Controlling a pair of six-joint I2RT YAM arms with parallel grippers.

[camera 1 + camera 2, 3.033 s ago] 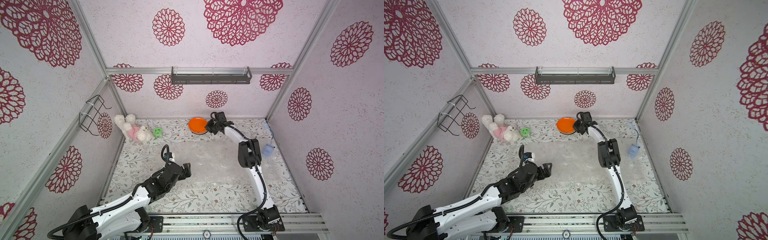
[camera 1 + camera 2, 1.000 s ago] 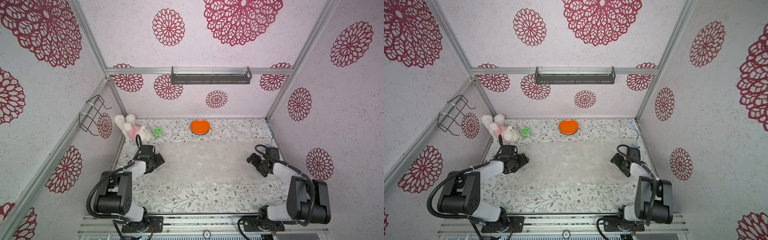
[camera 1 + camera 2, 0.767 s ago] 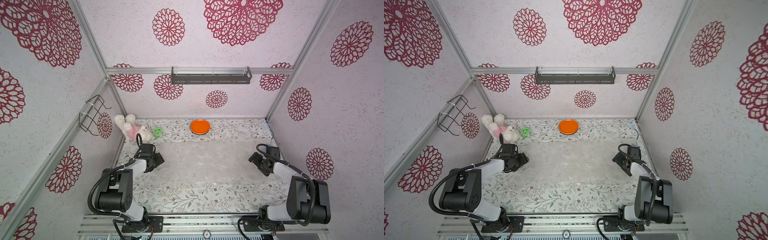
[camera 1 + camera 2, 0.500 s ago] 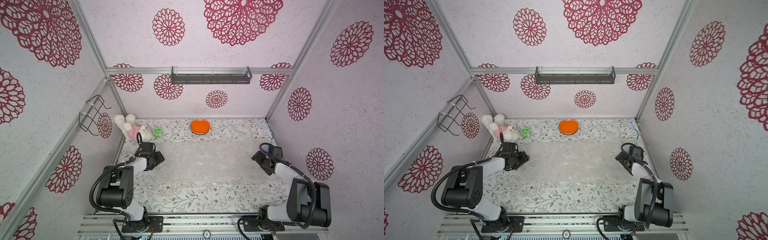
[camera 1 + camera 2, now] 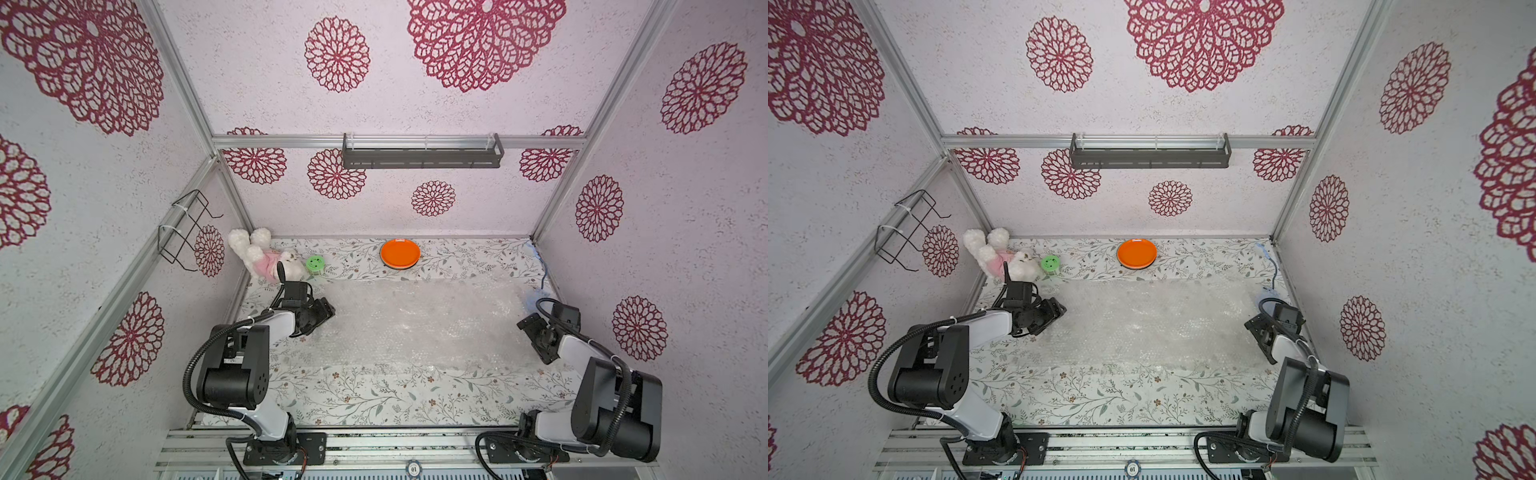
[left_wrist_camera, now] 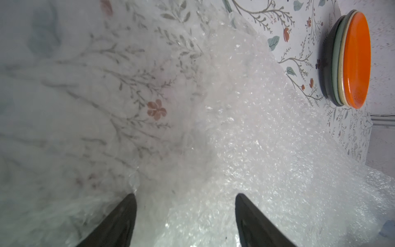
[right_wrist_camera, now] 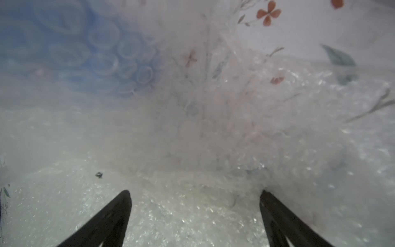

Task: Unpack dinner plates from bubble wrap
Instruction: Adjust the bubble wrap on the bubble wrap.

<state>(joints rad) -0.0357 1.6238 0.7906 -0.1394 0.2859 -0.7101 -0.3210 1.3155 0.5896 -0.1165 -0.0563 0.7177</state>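
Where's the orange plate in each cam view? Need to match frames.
Top view: orange plate at the table's back edge, mid-width.
Top view: same spot.
Left wrist: it tops the plate stack, past the bubble wrap.
Right wrist: not in it.
Shared landmark: the bubble wrap.

Bubble wrap (image 5: 419,320) fills the middle, stacked plates (image 5: 400,253) behind; front free.

Left hand (image 6: 185,195) low with fingers apart, right hand (image 7: 195,192) low, spread wide
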